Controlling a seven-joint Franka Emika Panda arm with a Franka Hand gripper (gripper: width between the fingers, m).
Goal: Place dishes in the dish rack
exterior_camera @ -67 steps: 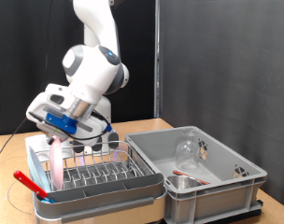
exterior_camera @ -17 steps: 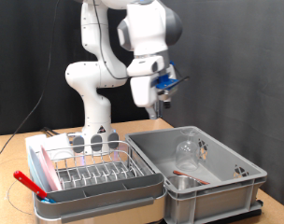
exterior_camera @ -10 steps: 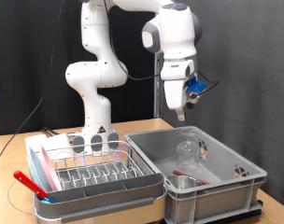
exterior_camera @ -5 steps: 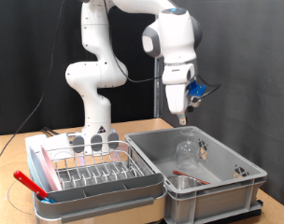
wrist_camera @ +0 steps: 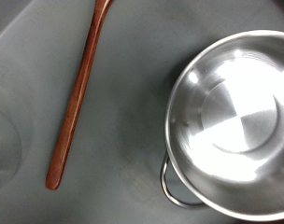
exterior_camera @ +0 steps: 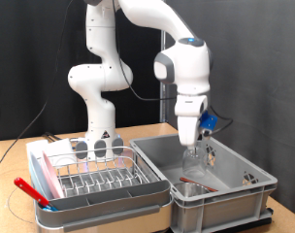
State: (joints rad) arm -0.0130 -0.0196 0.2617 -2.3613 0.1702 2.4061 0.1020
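Hovering fingers point(exterior_camera: 193, 143) above tub's point(exterior_camera: 235, 171) steel bowl point(wrist_camera: 233, 121).

Robot lab bench — black curtain backdrop point(exterior_camera: 245, 58), wooden table point(exterior_camera: 147, 133), staged dish rack point(exterior_camera: 94, 180) and grey tub point(exterior_camera: 235, 180).

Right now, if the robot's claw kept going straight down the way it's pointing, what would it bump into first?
Probably the grey tub's floor. The gripper points down into the tub, and the wrist view centres on bare floor between the red utensil and the steel bowl. Depth is unclear.
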